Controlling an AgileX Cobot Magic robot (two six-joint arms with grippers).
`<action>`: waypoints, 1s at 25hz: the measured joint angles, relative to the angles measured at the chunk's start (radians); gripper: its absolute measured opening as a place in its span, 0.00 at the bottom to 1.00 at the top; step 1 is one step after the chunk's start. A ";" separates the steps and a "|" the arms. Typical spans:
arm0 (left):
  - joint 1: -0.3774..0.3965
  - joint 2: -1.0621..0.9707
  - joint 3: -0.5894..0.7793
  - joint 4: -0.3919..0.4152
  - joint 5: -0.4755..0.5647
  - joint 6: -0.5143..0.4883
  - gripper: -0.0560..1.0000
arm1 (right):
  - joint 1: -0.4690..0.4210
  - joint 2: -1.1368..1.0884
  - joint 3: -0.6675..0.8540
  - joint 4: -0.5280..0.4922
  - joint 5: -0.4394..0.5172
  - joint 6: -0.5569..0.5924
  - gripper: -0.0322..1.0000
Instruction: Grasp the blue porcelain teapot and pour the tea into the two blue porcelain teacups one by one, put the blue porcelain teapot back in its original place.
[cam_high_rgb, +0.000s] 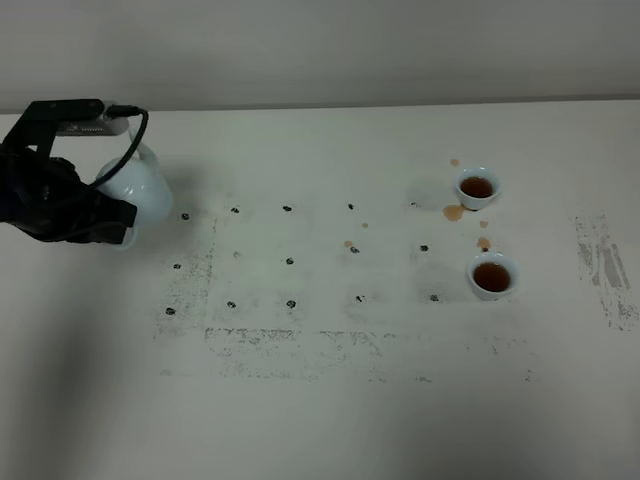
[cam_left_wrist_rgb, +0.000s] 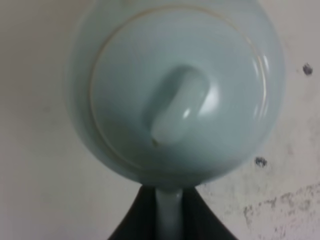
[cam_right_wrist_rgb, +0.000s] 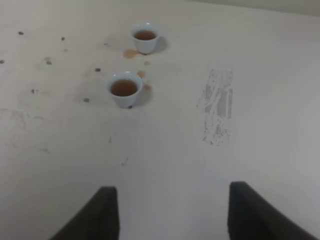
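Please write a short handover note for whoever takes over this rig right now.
Left gripper: shut on the teapot handle, at the table's far left.
Right gripper: fingers apart in its wrist view, holding nothing, out of the overhead view.
Both teacups on the right hold tea; small spills beside them.
Done: both pours.
Left: confirm the teapot is seated, release, retract.

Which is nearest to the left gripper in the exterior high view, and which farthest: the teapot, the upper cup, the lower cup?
1. Teapot: held in the left gripper, far left.
2 and 3. Upper cup and lower cup: both far right, too close to call.
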 joint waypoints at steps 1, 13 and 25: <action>0.000 0.010 -0.011 0.013 0.001 -0.031 0.11 | 0.000 0.000 0.000 0.000 0.000 0.000 0.48; -0.010 0.250 -0.237 0.114 0.080 -0.126 0.11 | 0.000 0.000 0.000 0.000 0.000 0.000 0.48; -0.100 0.329 -0.340 0.137 0.090 -0.128 0.11 | 0.000 0.000 0.000 0.000 -0.001 0.000 0.48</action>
